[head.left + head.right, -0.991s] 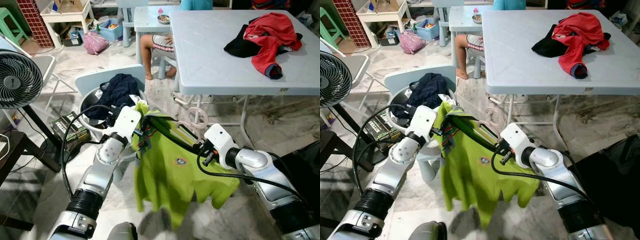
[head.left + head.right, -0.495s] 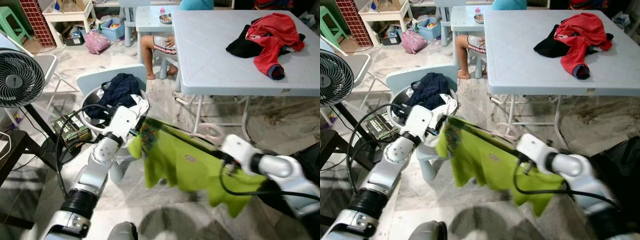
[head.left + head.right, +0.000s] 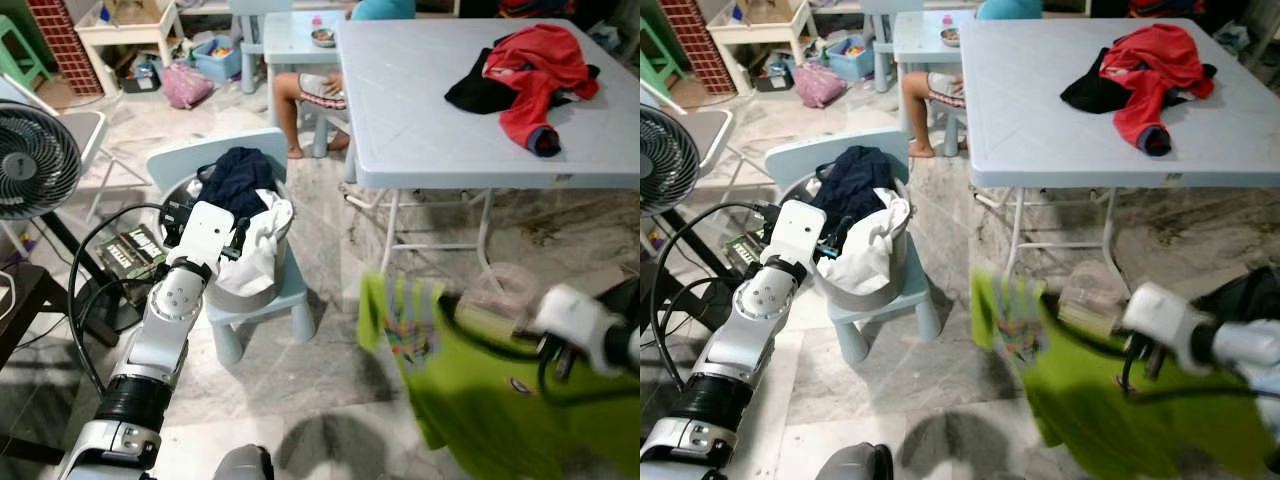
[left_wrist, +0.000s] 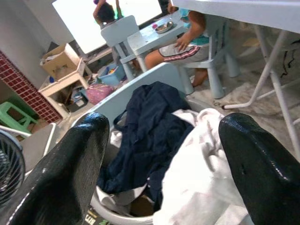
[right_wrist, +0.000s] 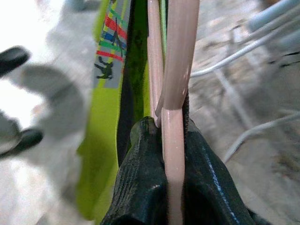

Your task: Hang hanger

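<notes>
Right wrist view: my right hand (image 5: 171, 154) pinches the pink hanger (image 5: 178, 61) carrying a green shirt (image 3: 480, 400); left hand (image 4: 159, 173) spread. Next: find a rail.

The left gripper (image 4: 159, 154) sits at left centre of the head view, arm bent, fingers spread apart. At lower right, the blurred right gripper (image 5: 164, 140) is clamped tight.
</notes>
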